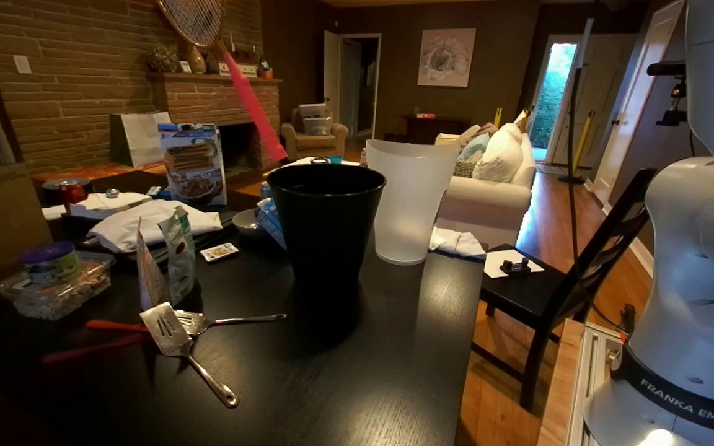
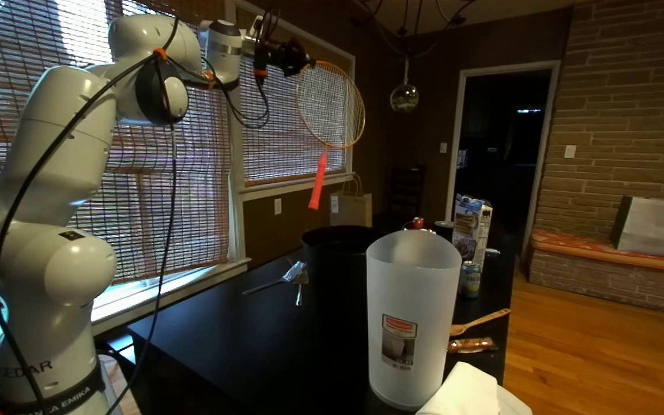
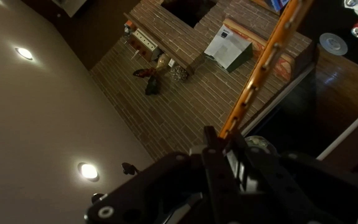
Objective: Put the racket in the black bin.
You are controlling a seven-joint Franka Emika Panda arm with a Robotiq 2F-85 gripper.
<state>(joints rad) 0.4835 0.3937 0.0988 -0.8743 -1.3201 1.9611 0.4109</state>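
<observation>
The racket has an orange frame, a strung head and a pink handle; it shows in both exterior views (image 1: 251, 105) (image 2: 319, 178). It hangs tilted in the air, head up and handle down. My gripper (image 2: 308, 61) is shut on the rim at the top of its head. In the wrist view, the orange rim (image 3: 253, 82) runs up from between my fingertips (image 3: 224, 135). The black bin (image 1: 329, 235) stands upright on the table and also shows in an exterior view (image 2: 335, 271). The handle's end appears higher than the bin's rim, near its left side; the depth is unclear.
A frosted white bin (image 1: 406, 204) (image 2: 412, 300) stands beside the black bin. Spatulas (image 1: 171, 334), upright pouches (image 1: 180, 257), a clear food box (image 1: 59, 291) and a cereal box (image 1: 193, 164) are on the dark table. A glass globe (image 2: 404, 98) hangs beyond the racket.
</observation>
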